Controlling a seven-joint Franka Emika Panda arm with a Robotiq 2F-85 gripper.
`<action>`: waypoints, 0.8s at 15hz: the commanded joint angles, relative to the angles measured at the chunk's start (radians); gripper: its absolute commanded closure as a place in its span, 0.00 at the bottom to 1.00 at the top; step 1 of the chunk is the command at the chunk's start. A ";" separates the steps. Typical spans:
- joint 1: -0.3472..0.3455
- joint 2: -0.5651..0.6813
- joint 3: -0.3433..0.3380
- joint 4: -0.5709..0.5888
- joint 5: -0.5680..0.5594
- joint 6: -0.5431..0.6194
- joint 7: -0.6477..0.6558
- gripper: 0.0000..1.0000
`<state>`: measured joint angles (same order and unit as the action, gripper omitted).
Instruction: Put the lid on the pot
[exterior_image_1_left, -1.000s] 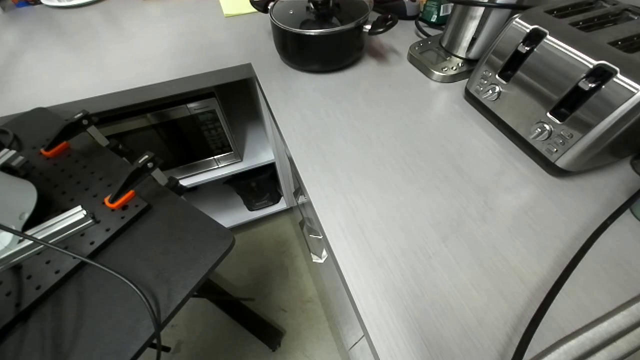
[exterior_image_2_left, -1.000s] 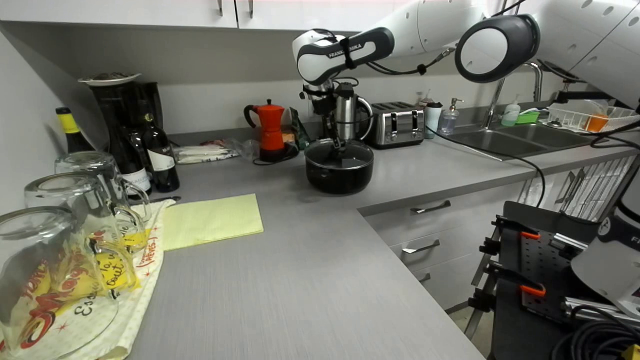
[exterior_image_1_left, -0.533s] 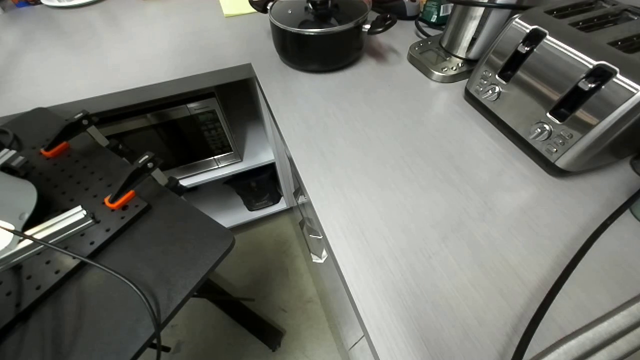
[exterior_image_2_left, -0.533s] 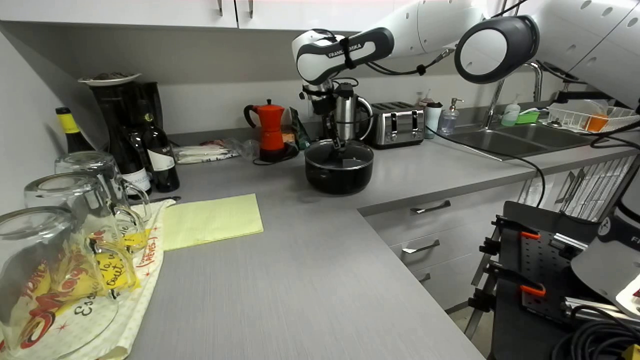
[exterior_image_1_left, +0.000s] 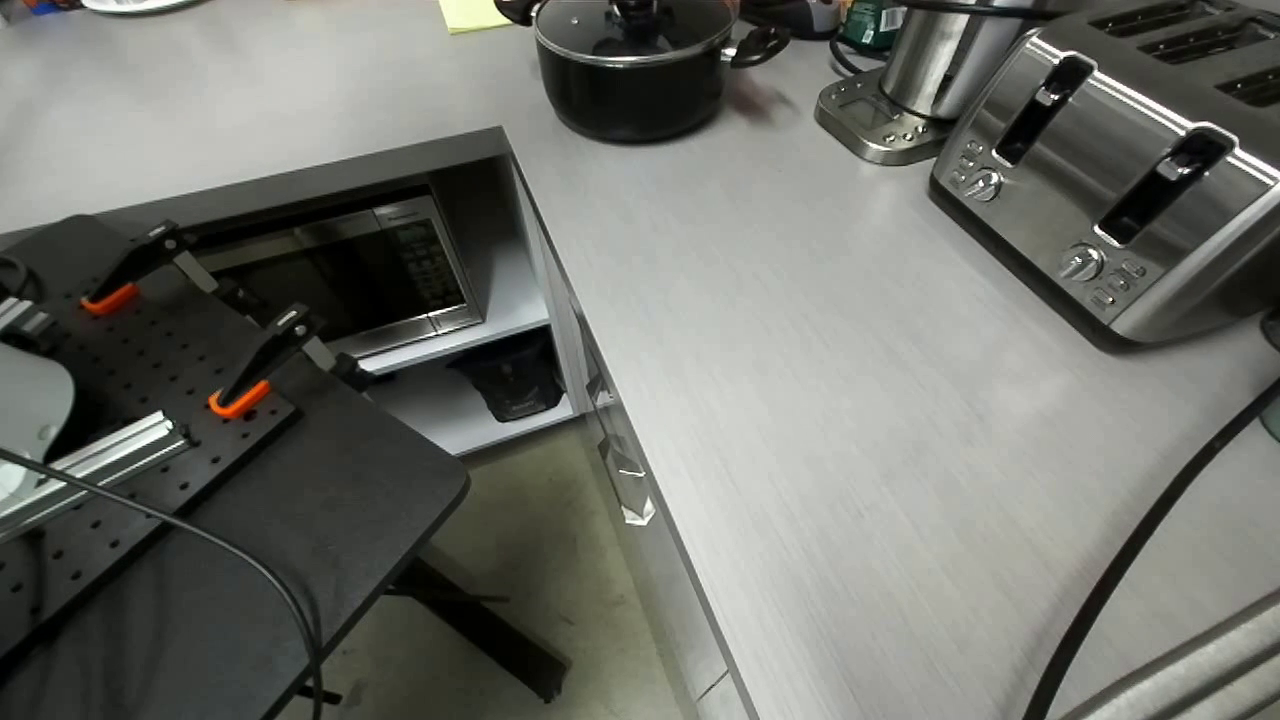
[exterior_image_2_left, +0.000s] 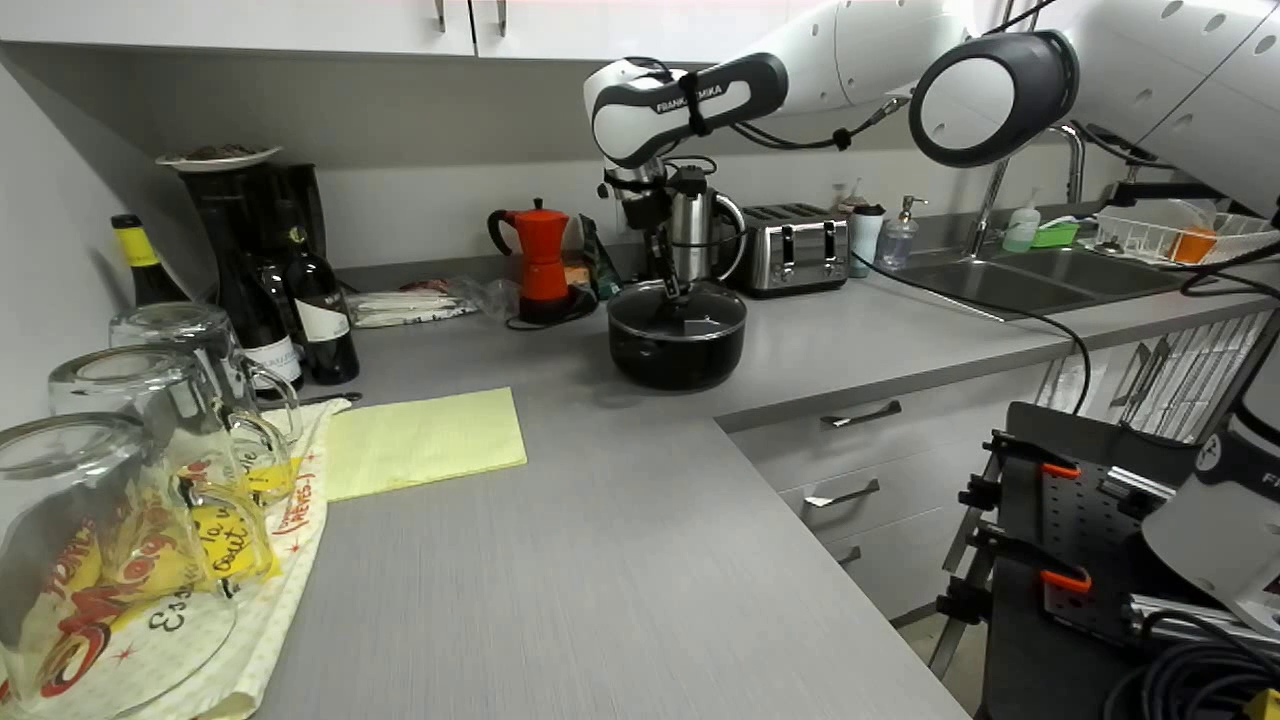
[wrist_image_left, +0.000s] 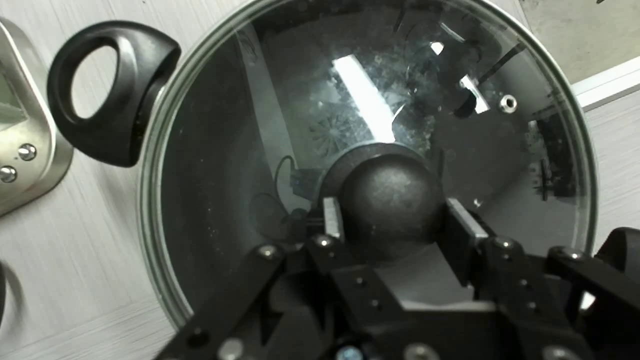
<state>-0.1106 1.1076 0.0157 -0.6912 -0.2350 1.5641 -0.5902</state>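
Observation:
The black pot (exterior_image_1_left: 630, 100) stands on the grey counter near the inner corner; it also shows in an exterior view (exterior_image_2_left: 675, 362). The round glass lid (exterior_image_1_left: 690, 30) lies on the pot's rim and looks level; it also shows in an exterior view (exterior_image_2_left: 715, 312) and fills most of the wrist view (wrist_image_left: 225, 150). My gripper (wrist_image_left: 395, 215) points down over the lid's centre, with one finger on each side of the dark round knob. Both pads appear to touch the knob. In an exterior view the gripper (exterior_image_2_left: 674, 288) reaches the knob from above.
A steel kettle (exterior_image_2_left: 692, 235) and silver toaster (exterior_image_2_left: 797, 250) stand behind and beside the pot. A red moka pot (exterior_image_2_left: 542, 262) is at the back. A yellow cloth (exterior_image_2_left: 430, 440) and glass mugs (exterior_image_2_left: 140, 410) lie toward one side. The counter edge (exterior_image_2_left: 720, 418) is near the pot.
The pot, lid and gripper have shifted very slightly together, a little to the left in both exterior views. The lid stays on the pot.

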 joint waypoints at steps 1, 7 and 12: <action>-0.008 0.019 0.014 0.067 0.034 -0.054 0.010 0.75; -0.013 0.021 0.016 0.068 0.049 -0.057 0.012 0.75; -0.016 0.029 0.014 0.067 0.056 -0.060 0.015 0.75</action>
<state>-0.1208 1.1092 0.0205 -0.6883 -0.2040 1.5576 -0.5902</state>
